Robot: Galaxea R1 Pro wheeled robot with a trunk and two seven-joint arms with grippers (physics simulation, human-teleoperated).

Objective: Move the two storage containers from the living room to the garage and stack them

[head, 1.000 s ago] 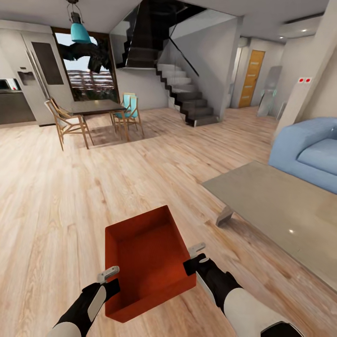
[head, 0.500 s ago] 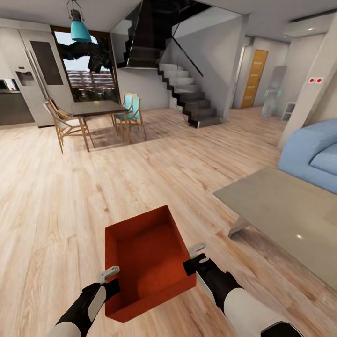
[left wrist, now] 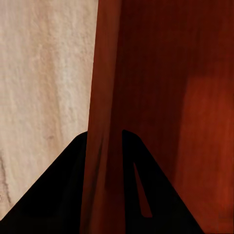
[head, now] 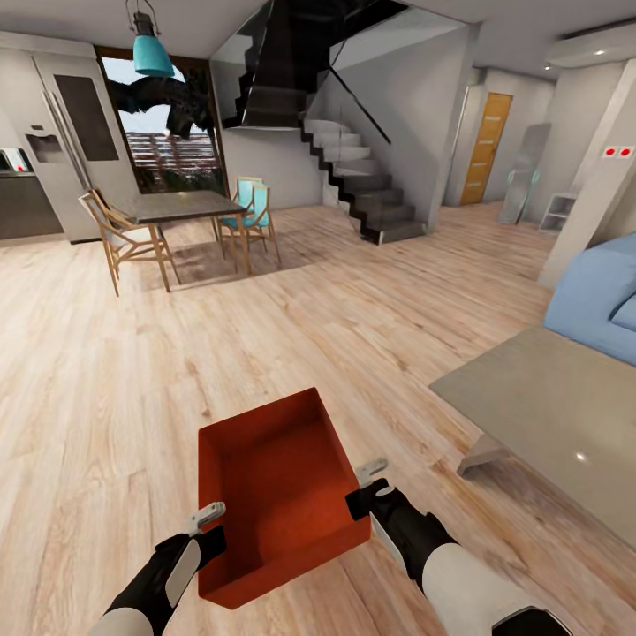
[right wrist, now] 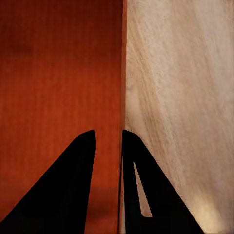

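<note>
Head view: one orange-red storage container (head: 278, 490) is held up in front of the robot, above the light wood-plank floor (head: 106, 380) of the living room, gripped on its two opposite side walls. Left gripper (head: 208, 517) is clamped on the container's left wall; left wrist view shows the two dark fingers (left wrist: 73, 195) straddling the thin red wall (left wrist: 105, 97), one outside over the planks, one inside over the bin's bottom. Right gripper (head: 371, 473) is clamped on the right wall likewise; right wrist view shows the wall edge (right wrist: 123, 73) running between its fingers (right wrist: 68, 190), red interior on one side, wood floor on the other. Container sits open side up, roughly level, its near corner lower in the frame. Surroundings: grey low table (head: 565, 424) to the right, blue sofa (head: 601, 309) behind it, dining table (head: 177, 206) with chairs (head: 119, 238) far left, dark staircase (head: 362, 194) at centre back, an orange-wood door (head: 488, 146) beyond it.
</note>
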